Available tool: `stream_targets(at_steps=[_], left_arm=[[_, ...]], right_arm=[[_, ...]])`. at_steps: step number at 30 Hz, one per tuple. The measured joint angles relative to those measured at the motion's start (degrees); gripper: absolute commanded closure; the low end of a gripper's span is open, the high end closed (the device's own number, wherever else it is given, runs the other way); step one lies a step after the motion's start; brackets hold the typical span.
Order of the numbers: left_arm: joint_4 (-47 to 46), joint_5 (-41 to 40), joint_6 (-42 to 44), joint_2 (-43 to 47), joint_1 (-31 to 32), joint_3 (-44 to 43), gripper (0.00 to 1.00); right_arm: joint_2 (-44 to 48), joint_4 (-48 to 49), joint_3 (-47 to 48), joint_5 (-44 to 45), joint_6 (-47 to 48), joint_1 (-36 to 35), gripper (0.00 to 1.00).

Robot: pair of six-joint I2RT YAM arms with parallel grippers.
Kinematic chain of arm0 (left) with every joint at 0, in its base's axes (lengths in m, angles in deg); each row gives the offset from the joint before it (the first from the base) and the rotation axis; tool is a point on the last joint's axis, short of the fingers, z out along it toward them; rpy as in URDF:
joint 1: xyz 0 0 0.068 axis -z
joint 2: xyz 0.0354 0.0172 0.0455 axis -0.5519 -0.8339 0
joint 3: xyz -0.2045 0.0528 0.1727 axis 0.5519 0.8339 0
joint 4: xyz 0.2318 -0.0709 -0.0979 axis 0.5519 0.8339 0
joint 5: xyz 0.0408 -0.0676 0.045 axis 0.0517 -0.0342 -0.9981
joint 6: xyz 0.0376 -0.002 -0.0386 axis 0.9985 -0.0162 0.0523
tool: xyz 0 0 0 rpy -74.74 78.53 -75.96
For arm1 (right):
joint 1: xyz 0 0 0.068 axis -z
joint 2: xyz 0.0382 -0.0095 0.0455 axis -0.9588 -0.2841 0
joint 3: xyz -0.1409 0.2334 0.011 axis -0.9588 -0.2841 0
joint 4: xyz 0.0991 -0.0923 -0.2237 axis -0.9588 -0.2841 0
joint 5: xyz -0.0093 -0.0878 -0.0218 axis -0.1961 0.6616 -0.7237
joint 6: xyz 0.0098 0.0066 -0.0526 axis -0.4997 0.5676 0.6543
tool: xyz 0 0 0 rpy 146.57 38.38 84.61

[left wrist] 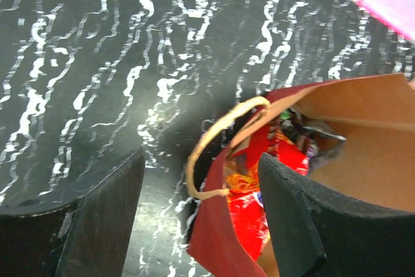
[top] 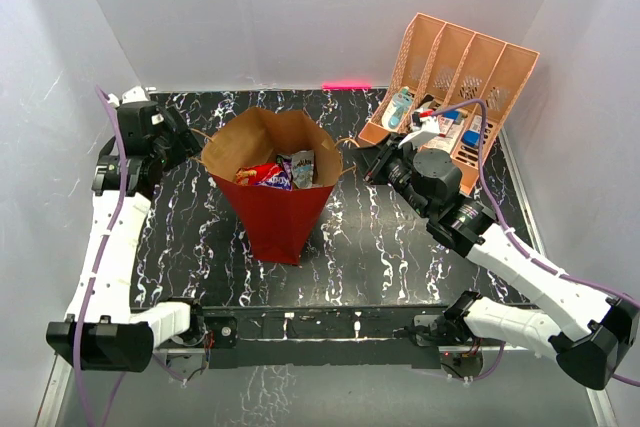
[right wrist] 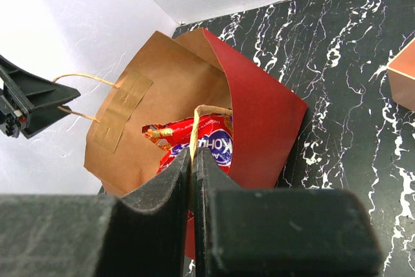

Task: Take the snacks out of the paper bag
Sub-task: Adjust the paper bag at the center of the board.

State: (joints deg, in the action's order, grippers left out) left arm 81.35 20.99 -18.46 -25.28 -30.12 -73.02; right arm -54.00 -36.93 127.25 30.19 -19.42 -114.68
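The paper bag stands upright mid-table, red outside, brown inside, mouth open. Inside lie a shiny red packet, a purple bar and a silvery packet. My left gripper is open at the bag's left rim. In the left wrist view its fingers straddle the bag's red wall and cord handle, with the red packet showing inside. My right gripper is shut on the bag's right cord handle, gripper, above the red packet.
A peach slotted organizer with blue-and-white items stands at the back right, just behind my right arm. White walls enclose the table on three sides. A pink strip lies at the back wall's foot.
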Motion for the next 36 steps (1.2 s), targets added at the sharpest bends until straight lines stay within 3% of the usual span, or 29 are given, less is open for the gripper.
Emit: stream_targets(at_steps=[7,15,16,23,27,36], left_arm=[[-6.54,10.19,-2.23,1.55,-1.64,3.93,0.53],[-9.44,13.68,-3.28,0.15,-2.73,5.05,0.98],[-9.44,13.66,-3.19,0.07,-2.78,5.05,1.00],[-5.66,8.81,-3.17,-0.66,-2.78,1.79,1.00],[-2.47,4.46,-3.21,-4.66,-2.73,-5.01,1.00],[-1.73,1.16,-0.44,-8.57,-2.84,-14.49,1.00]], right_arm=[[0.13,-0.31,0.00,0.04,0.00,0.00,0.92],[0.13,-0.31,0.00,-0.02,-0.07,0.00,0.92],[0.11,-0.31,0.00,-0.13,-0.04,0.00,0.92],[-1.18,0.39,0.07,-5.03,1.42,0.00,0.92],[-4.98,1.77,1.22,-10.05,1.66,0.00,0.92],[-14.84,9.22,1.60,-18.95,-5.05,-1.29,0.92]])
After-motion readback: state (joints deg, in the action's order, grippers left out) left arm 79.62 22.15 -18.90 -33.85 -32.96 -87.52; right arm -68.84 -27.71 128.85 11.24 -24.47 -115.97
